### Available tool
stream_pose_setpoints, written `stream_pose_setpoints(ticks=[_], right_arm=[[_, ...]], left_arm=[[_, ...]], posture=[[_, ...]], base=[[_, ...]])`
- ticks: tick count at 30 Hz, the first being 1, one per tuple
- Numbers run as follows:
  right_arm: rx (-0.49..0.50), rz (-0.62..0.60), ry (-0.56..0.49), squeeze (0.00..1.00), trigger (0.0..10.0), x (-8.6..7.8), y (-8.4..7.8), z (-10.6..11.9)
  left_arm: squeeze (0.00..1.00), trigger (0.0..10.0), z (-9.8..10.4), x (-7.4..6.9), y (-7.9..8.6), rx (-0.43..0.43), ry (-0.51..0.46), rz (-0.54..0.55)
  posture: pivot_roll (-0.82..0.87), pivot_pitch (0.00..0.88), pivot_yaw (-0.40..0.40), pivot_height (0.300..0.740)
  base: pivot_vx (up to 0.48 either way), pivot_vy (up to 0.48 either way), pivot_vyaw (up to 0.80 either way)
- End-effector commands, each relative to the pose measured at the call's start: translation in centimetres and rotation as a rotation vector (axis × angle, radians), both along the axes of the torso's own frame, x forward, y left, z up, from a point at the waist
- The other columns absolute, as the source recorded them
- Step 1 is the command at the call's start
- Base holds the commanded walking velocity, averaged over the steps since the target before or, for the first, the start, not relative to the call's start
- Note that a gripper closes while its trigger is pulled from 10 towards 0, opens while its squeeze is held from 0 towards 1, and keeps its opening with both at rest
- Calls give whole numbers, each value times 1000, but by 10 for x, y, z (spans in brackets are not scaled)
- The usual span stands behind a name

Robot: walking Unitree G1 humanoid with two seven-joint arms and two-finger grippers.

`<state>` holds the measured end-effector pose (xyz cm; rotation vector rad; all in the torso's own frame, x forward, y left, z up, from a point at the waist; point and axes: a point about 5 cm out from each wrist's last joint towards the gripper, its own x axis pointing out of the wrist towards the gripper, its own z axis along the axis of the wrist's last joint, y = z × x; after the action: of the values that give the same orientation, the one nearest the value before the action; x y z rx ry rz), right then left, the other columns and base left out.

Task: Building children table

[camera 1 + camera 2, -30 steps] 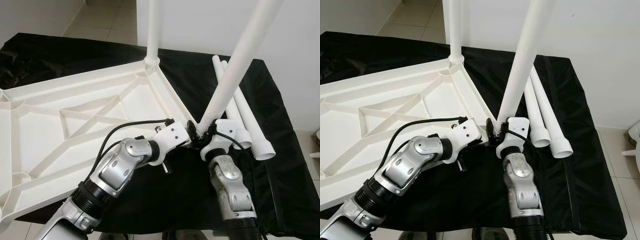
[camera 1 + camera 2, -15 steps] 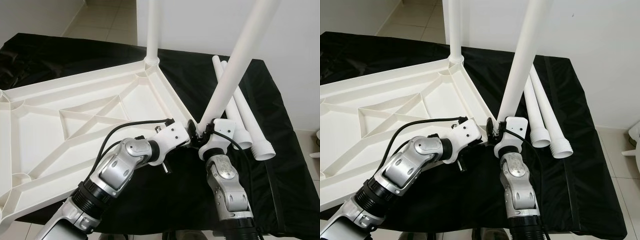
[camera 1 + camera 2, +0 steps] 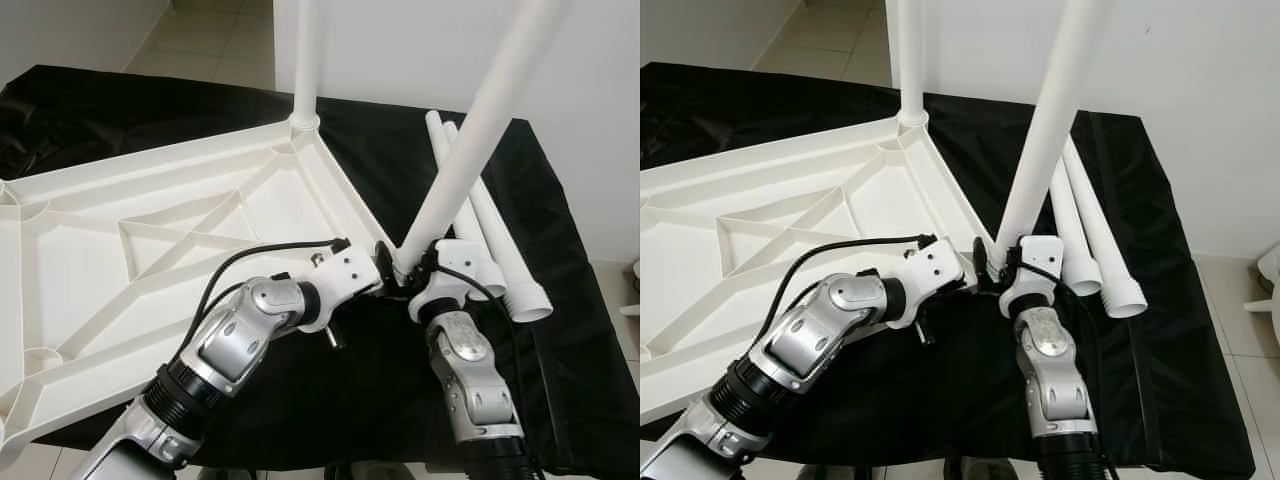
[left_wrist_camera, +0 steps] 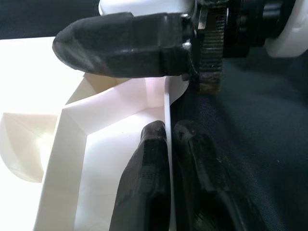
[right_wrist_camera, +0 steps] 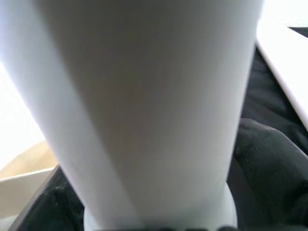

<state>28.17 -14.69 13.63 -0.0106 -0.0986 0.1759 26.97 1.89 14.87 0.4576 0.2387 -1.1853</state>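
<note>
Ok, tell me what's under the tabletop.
A black cloth lies under the tabletop and spreads past it. Whatever supports the cloth is covered.

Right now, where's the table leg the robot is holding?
The tilted table leg is in the right gripper, its lower end at the near right corner of the upturned tabletop, beside two spare legs.

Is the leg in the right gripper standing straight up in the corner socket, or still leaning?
Leaning. The leg in the right gripper slants to the right from the tabletop corner, unlike the upright leg at the far corner. Cannot tell if it is seated.
</note>
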Motion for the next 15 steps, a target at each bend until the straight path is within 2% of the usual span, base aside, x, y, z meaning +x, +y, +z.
stream_pose_setpoints(ticks=[1,2,5,8,9,13,15], right_arm=[[11,31,-13,0,10000,1,-13,1],[9,90,-14,0,10000,1,-17,1],[-2,139,-18,0,10000,1,-20,2],[-22,289,-23,0,10000,0,-25,0],[-22,289,-23,0,10000,0,-25,0],[-38,414,5,0,10000,0,-30,-7],[-47,429,14,0,10000,1,-30,-9]], left_arm=[[0,10000,-21,-17,-7,44,114,-94],[0,10000,-21,-17,-7,45,113,-96],[0,10000,-21,-17,-6,46,113,-97],[0,10000,-21,-17,-6,49,112,-97],[0,10000,-21,-17,-6,49,112,-97],[0,10000,-20,-16,-4,51,111,-91],[0,10000,-20,-15,-4,53,111,-91]], posture=[[35,108,-49,740],[34,114,-44,740],[34,114,-44,740],[35,122,-39,740],[35,122,-39,740],[42,127,-29,740],[43,127,-28,740]], base=[[0,0,0],[0,0,0],[0,0,0],[0,0,0],[0,0,0],[0,0,0],[0,0,0]])
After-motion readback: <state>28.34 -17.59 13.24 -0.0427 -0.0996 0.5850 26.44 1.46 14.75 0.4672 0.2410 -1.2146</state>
